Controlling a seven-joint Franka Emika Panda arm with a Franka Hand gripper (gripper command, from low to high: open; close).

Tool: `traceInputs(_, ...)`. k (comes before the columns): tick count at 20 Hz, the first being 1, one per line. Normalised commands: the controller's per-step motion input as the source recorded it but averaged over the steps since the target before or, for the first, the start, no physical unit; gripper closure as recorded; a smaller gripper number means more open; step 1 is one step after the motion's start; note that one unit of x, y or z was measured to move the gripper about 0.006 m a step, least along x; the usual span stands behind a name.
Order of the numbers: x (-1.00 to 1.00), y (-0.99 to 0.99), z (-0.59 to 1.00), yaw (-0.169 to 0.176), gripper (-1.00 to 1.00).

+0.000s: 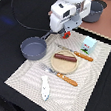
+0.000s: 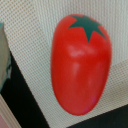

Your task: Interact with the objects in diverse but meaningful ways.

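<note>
Wrist view: your camera is filled by the glossy red plastic tomato with a green star-shaped top (image 2: pixel 81 62), lying on the pale woven placemat (image 2: pixel 35 65), near the mat's edge with dark table showing past it. No fingers show here, so you can't tell if they're apart or together.

Exterior view: your white arm's gripper (image 1: pixel 63 33) hangs low over the tomato (image 1: pixel 67 34), partly hiding it; finger state unclear here too. The grey long-handled saucepan (image 1: pixel 32 47) sits at the mat's edge on the exterior view's left. The round wooden plate (image 1: pixel 65 66) holds the brown sausage (image 1: pixel 65 57). An orange-handled knife (image 1: pixel 78 54) lies just beyond the plate, an orange-handled fork (image 1: pixel 62 76) just in front. The light blue milk carton (image 1: pixel 88 44) stands toward the exterior view's right. The white-and-blue fish (image 1: pixel 45 87) lies near the mat's front.
</note>
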Motion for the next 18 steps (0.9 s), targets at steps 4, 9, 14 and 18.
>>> traceInputs(4,0.06,0.37,-0.15,-0.063,-1.00)
traceInputs(9,0.03,0.34,-0.21,-0.060,-1.00)
traceInputs(14,0.05,0.32,-0.23,-0.047,-1.00)
traceInputs(18,0.01,0.30,-0.29,-0.040,-1.00)
